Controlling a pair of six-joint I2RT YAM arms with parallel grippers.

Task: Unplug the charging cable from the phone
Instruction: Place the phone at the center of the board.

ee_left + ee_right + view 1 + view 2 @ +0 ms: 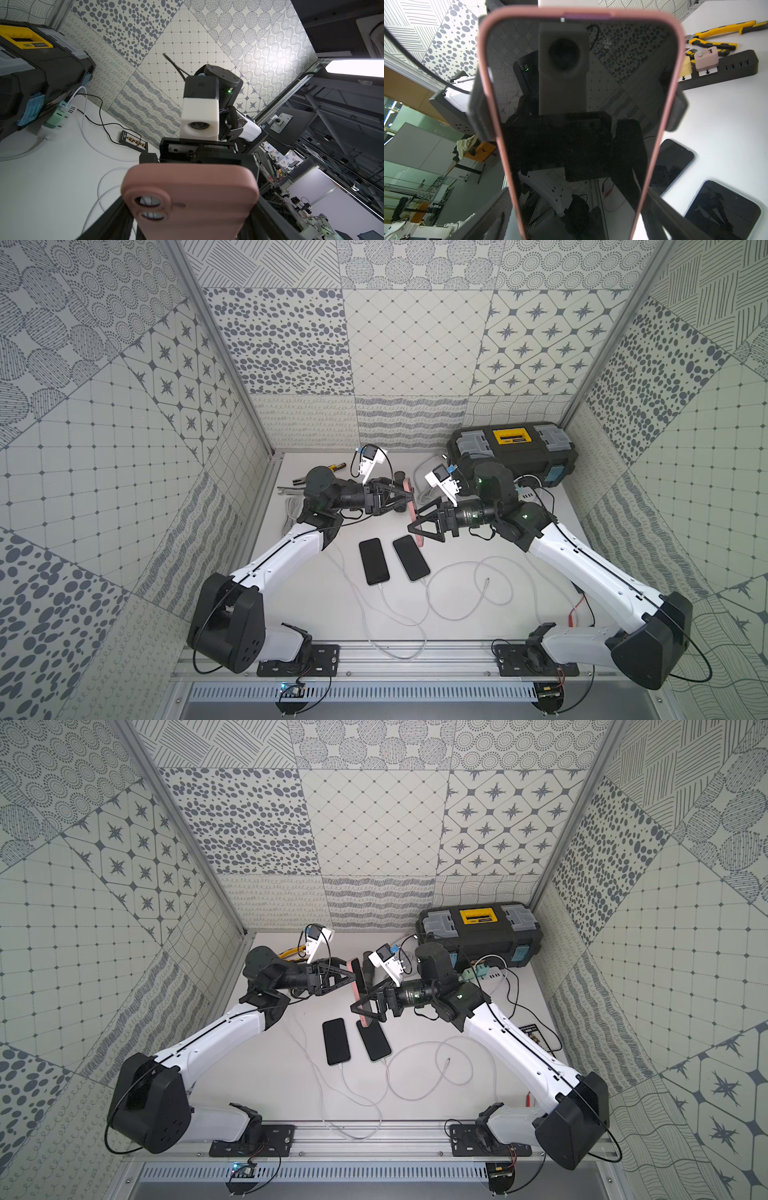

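A pink-cased phone (581,124) is hanging on edge above the white desk (291,597), between two robot arms. The left hand (409,499) is pinching its sides; the right hand (417,533) is spread wide around its lower end. A charging cable (487,580) is lying loose-ended on the desk, so unplugging looks done. The phone's long axis is running back to front, earpiece end rearward, screen facing the right arm.

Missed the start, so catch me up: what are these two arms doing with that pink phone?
The left gripper holds the pink-cased phone up off the table, clamped across its sides. The right gripper faces its screen, jaws wide open. No cable shows on it; a loose cable end lies on the table, and two dark phones there are plugged in.
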